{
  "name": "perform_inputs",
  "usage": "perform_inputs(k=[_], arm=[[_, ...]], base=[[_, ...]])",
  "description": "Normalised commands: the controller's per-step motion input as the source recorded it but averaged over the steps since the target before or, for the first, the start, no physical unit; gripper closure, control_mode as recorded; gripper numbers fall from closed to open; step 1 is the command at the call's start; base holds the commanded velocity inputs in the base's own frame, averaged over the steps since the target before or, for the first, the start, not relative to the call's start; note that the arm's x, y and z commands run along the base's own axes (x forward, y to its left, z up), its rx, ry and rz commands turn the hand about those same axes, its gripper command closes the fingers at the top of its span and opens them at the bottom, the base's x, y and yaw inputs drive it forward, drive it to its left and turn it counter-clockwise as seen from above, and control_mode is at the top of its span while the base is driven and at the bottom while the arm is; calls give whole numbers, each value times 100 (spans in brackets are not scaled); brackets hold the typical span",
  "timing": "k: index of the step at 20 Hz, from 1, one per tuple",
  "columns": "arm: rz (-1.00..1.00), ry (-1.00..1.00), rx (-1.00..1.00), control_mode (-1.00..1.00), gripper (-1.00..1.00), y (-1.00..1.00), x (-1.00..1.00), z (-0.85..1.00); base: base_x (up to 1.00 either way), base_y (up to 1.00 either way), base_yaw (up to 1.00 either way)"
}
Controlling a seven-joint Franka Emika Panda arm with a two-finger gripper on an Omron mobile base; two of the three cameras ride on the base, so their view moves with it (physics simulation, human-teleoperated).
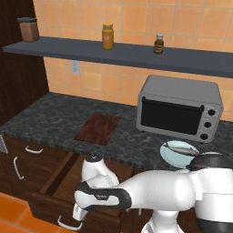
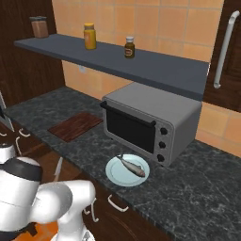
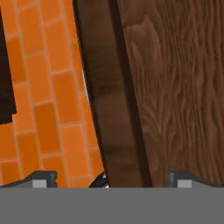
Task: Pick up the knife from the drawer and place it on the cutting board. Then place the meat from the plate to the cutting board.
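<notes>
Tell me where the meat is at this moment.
The meat lies on the plate on the counter, just in front of the toaster oven, to the right of the cutting board.

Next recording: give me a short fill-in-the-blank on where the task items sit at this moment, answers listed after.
1. The meat lies on the ______.
2. The cutting board lies on the counter to the ______ of the toaster oven in the left base view.
3. The drawer below the counter stands ______.
4. Nothing lies on the ______ board yet.

Missing words: plate; left; open; cutting
</notes>
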Motion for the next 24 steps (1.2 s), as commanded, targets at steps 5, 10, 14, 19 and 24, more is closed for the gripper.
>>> perform_inputs(k=[5,10,14,19,24], arm=[[-8,0,0,-100,-100,-37,47,27],[-19,0,0,-100,-100,-36,61,4],[-14,5,0,-100,-100,-5,40,25],[-2,1,-13,-100,-100,-8,19,9],[-6,0,-21,-100,-100,-1,12,5]], base=[[0,0,0],[0,0,0],[0,0,0],[0,0,0],[0,0,0]])
